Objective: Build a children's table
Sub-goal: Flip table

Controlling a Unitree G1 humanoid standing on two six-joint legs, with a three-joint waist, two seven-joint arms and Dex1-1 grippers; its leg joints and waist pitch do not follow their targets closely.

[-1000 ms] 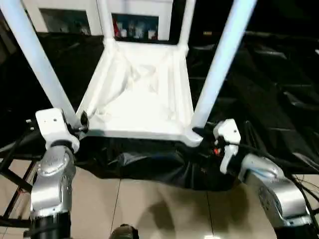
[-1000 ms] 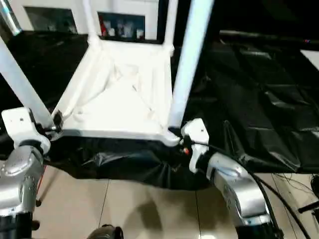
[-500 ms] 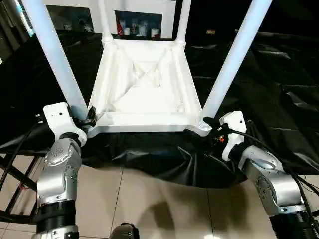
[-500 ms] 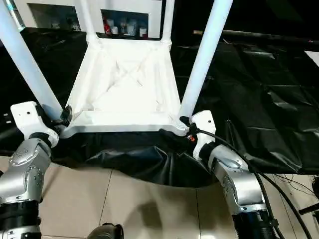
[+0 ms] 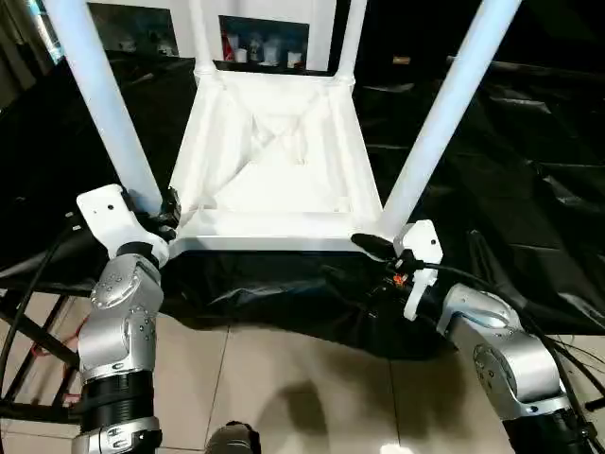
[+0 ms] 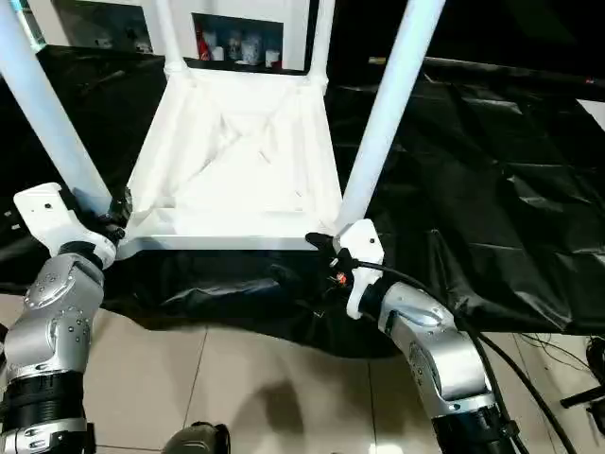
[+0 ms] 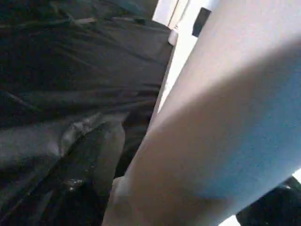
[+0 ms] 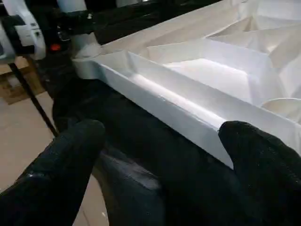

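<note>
The children's table lies upside down on the black-draped work table. Its white tabletop (image 5: 274, 161) shows the ribbed underside, and its legs stand up from the corner sockets: near left leg (image 5: 99, 95), near right leg (image 5: 440, 113). My left gripper (image 5: 168, 212) is right against the base of the near left leg (image 7: 221, 117), which looms very close in the left wrist view. My right gripper (image 5: 371, 248) is open just below the near right corner. Its black fingers (image 8: 70, 160) stand wide apart in front of the tabletop's near rim (image 8: 164, 101), with nothing between them.
The black cloth (image 5: 284, 293) hangs over the work table's front edge, above a tiled floor (image 5: 284, 378). Crumpled cloth spreads to the right (image 5: 529, 142). Shelves with small bottles (image 5: 255, 47) stand behind. A black frame (image 5: 28, 331) is at the lower left.
My right gripper has come off the base of the near right leg and sits at the near rim. My left gripper stays at the near left leg. The camera has shifted a little.
</note>
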